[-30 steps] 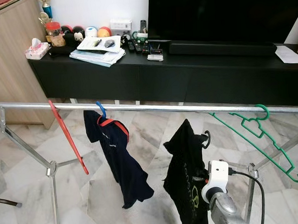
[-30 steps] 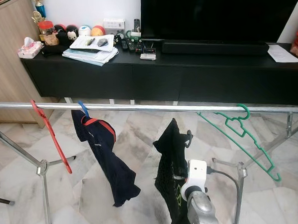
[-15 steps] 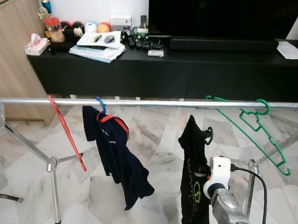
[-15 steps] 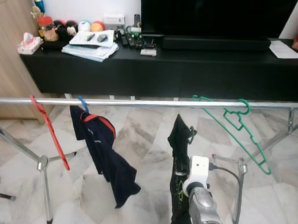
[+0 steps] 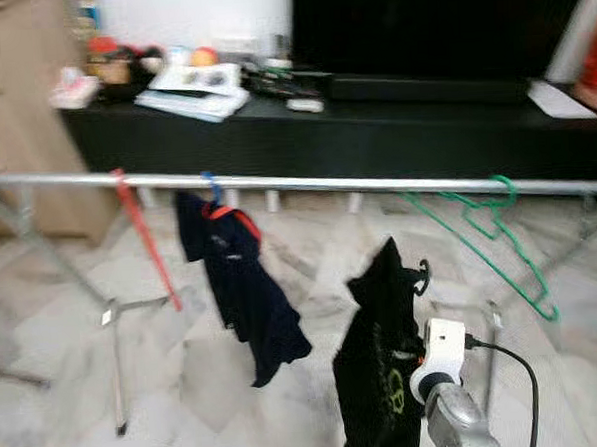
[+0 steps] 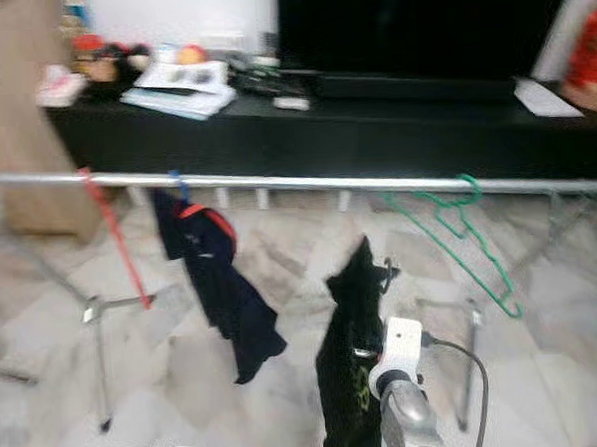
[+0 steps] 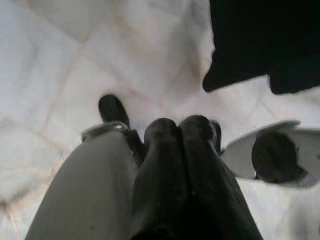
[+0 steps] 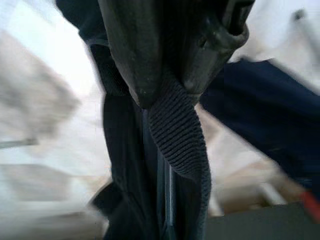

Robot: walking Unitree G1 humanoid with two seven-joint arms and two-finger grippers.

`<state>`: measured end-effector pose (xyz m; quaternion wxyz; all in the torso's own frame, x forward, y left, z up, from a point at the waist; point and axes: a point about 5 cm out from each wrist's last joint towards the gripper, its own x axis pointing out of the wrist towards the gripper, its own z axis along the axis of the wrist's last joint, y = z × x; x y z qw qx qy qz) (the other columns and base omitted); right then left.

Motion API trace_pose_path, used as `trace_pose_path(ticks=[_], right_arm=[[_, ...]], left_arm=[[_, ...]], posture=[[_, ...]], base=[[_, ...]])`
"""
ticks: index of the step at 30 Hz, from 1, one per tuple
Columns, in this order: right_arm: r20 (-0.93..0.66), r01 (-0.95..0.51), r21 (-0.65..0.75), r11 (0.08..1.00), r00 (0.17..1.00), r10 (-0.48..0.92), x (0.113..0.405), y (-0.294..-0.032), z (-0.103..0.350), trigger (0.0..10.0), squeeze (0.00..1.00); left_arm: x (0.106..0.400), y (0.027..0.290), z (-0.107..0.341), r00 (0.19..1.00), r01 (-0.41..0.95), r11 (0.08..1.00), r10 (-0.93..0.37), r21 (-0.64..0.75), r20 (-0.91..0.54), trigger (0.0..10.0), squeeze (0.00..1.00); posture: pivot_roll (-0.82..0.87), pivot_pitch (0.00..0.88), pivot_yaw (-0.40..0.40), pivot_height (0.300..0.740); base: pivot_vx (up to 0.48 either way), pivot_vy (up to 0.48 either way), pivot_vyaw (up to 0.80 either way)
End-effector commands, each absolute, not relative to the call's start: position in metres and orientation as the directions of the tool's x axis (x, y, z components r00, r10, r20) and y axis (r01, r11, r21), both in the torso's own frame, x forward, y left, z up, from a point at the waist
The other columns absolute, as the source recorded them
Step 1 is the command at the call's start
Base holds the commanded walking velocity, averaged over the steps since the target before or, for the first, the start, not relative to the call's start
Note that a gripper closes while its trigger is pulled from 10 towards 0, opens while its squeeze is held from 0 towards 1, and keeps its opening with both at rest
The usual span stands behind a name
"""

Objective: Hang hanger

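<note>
A metal rail (image 5: 306, 183) runs across in front of me. On it hang a red hanger (image 5: 144, 242), a blue hanger carrying a navy shirt (image 5: 237, 287), and a bare green hanger (image 5: 485, 239). Below the rail, between the navy shirt and the green hanger, a black shirt (image 5: 381, 369) hangs on a black hanger whose hook (image 5: 421, 274) is free of the rail. My right gripper (image 8: 167, 92) is shut on the black shirt's ribbed collar and the hanger. My left gripper (image 7: 180, 125) is shut on nothing and points at the marble floor.
A long black TV cabinet (image 5: 324, 132) with a TV (image 5: 418, 27), papers and small items stands behind the rail. A wooden cupboard (image 5: 13, 118) is at the left. The rack's leg (image 5: 116, 363) stands on the floor at the left.
The whole picture has shifted and blurred, so the camera is moving. The black shirt stays in my right gripper under the rail.
</note>
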<state>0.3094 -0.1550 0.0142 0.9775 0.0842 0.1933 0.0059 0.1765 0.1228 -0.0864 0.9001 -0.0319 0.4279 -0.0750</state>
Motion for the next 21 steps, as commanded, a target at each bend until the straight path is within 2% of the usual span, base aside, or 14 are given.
trace_pose_path(ticks=[1,21], right_arm=[[-0.362,0.032,0.159,0.987,0.932,0.028,0.3103,-0.1606,0.0166,10.0,0.0],[-0.366,0.035,0.158,0.987,0.93,0.026,0.3102,-0.1607,0.016,10.0,0.0]], left_arm=[[0.1376,0.1257,-0.1043,0.491,0.079,0.989,-0.145,-0.122,-0.859,10.0,0.0],[0.1377,0.1254,-0.1042,0.492,0.083,0.989,-0.149,-0.124,-0.858,10.0,0.0]], posture=[[0.02,0.117,-0.029,0.74],[0.02,0.111,-0.029,0.74]], base=[[-0.292,0.0,0.0],[-0.29,0.0,0.0]])
